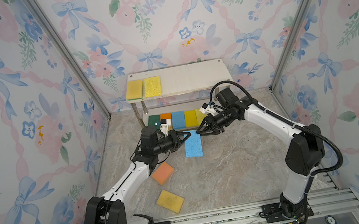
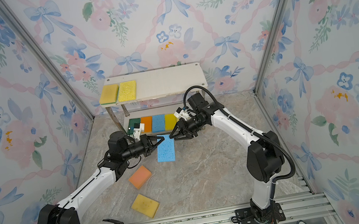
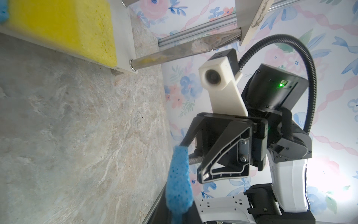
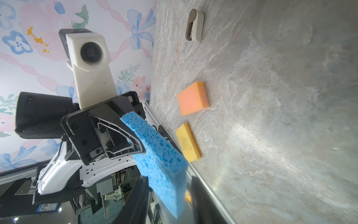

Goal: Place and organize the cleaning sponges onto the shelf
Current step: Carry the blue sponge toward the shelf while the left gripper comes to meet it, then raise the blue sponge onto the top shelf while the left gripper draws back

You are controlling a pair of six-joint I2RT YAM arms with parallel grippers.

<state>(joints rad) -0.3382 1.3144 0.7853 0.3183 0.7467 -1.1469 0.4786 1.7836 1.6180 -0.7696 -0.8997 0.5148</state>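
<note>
Right wrist view: the left end effector [image 4: 135,142] is clamped tight on one corner of the blue sponge [image 4: 160,164], which hangs clear of the worktop [image 4: 271,116]. Left wrist view: the right end effector [image 3: 190,161] has its jaws parted around the sponge's far end and is not gripping it. In both top views the held sponge is just in front of the shelf [image 1: 192,76]. At the left end of the shelf's top board, a pale yellow sponge [image 1: 134,89] and a bright yellow sponge [image 1: 152,86] lie side by side. On its lower board is a row of five sponges [image 1: 178,119]: dark green, orange, blue, yellow, yellow. Farther out from the shelf, a loose orange sponge [image 1: 163,173] and a loose yellow sponge [image 1: 170,201] lie on the worktop.
</note>
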